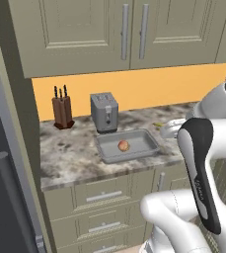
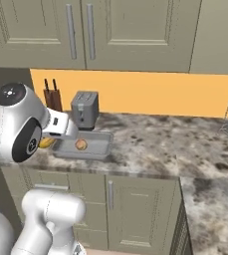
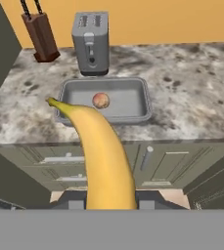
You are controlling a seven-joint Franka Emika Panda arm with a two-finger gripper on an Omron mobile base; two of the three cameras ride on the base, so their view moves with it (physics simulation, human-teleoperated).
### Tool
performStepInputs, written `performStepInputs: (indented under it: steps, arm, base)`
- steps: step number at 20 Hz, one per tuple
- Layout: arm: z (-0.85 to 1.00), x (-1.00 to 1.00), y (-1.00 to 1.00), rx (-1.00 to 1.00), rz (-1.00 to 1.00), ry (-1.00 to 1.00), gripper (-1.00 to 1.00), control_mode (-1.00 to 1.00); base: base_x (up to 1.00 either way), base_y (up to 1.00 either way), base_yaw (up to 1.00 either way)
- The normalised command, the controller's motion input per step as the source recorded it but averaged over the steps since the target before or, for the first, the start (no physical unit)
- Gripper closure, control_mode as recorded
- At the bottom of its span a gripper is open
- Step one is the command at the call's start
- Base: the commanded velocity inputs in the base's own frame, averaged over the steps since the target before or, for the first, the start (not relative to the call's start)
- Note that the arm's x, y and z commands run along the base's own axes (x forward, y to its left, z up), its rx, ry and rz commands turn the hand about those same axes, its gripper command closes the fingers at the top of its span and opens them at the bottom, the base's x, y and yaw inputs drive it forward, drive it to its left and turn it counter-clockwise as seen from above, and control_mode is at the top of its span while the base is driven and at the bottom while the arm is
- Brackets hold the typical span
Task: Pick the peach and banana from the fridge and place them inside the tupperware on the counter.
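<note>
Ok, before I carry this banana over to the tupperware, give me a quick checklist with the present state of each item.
1. Banana held: ok, the gripper is shut on it, the fruit sticking out ahead of the jaws.
2. Peach already in the tupperware: ok.
3. Free space in the tray beside the peach: ok, bare floor on both sides.
4. Banana over the tray: not ok, it is short of the counter edge, above the drawers.
5. Toaster clear of the tray: ok, it stands just behind it.
6. Grip firmness: cannot tell.
</note>
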Motion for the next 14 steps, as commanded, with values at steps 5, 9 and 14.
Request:
performStepInputs:
  steps: [5, 9, 14]
  arm:
    - [-0.41, 0.28, 0.00, 0.00, 0.00, 0.00, 1.00, -1.00]
    - [-0.65, 0.51, 0.00, 0.00, 0.01, 0.00, 1.00, -1.00]
    - [-0.31, 0.48, 0.00, -0.01, 0.03, 0.12, 1.00, -1.00]
  base:
    - [0.18, 0.00, 0.00]
    - [0.00, 0.00, 0.00]
    - [0.00, 0.00, 0.00]
